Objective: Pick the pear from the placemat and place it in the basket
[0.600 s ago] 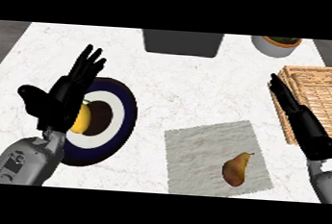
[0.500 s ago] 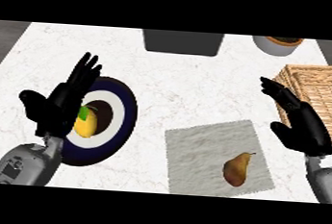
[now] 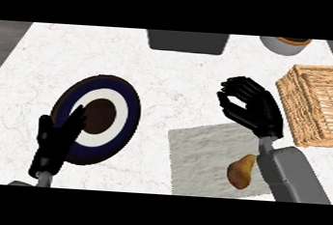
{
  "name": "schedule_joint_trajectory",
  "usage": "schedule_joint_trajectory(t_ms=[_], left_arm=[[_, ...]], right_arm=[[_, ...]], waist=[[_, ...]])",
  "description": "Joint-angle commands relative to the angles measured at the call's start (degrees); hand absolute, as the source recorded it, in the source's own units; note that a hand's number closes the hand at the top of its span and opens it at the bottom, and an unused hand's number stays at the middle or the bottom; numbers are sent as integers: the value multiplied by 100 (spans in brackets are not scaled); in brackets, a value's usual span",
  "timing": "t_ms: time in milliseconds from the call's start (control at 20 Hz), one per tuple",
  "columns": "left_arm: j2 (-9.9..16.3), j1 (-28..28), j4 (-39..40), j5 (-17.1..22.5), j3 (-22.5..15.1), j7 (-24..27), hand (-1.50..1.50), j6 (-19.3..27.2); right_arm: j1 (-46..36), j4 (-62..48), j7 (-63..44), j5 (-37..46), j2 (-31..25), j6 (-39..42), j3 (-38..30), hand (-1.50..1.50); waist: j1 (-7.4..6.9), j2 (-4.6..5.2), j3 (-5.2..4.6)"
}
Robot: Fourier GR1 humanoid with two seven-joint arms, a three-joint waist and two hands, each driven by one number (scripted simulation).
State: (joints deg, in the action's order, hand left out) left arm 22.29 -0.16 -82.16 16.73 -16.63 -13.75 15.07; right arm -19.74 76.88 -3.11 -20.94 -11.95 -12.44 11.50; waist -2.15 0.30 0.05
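The brown-yellow pear (image 3: 240, 171) lies on the grey placemat (image 3: 202, 158), near its right side. My right hand (image 3: 252, 109) hovers just beyond the mat's far right corner, up and away from the pear, fingers relaxed and holding nothing. Its grey forearm (image 3: 291, 175) runs alongside the pear and touches its right edge in the picture. The wicker basket (image 3: 298, 108) stands at the right edge, close to that hand. My left hand (image 3: 55, 144) rests open at the lower left, fingers up, over the rim of a plate.
A dark blue plate (image 3: 123, 107) with a white ring and brown middle sits left of the mat. A dark grey box (image 3: 187, 41) stands at the back centre and a grey pot (image 3: 284, 45) at the back right.
My left hand has dropped toward the lower edge, uncovering the plate's middle. My right hand has moved left from the basket to the mat's far corner.
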Motion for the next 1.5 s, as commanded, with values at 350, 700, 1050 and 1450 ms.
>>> schedule_joint_trajectory(t_ms=[350,700,1050,1450], left_arm=[[92,523,186,66,36,10,0,-192],[46,707,243,168,179,191,0,-267],[45,592,343,82,191,258,0,-334],[140,488,136,102,305,-64,0,-338]], right_arm=[[-1529,-908,-3150,2075,-1550,-504,1251,-150],[-2595,-331,-4658,1396,-3052,2054,1127,-150],[-3475,-964,-5565,-367,-3786,4695,563,-150],[-3483,-1184,-6035,-1270,-4305,5744,936,-150]], waist=[[126,-96,-58],[250,-92,-27],[169,-22,-25],[218,-46,-17]])
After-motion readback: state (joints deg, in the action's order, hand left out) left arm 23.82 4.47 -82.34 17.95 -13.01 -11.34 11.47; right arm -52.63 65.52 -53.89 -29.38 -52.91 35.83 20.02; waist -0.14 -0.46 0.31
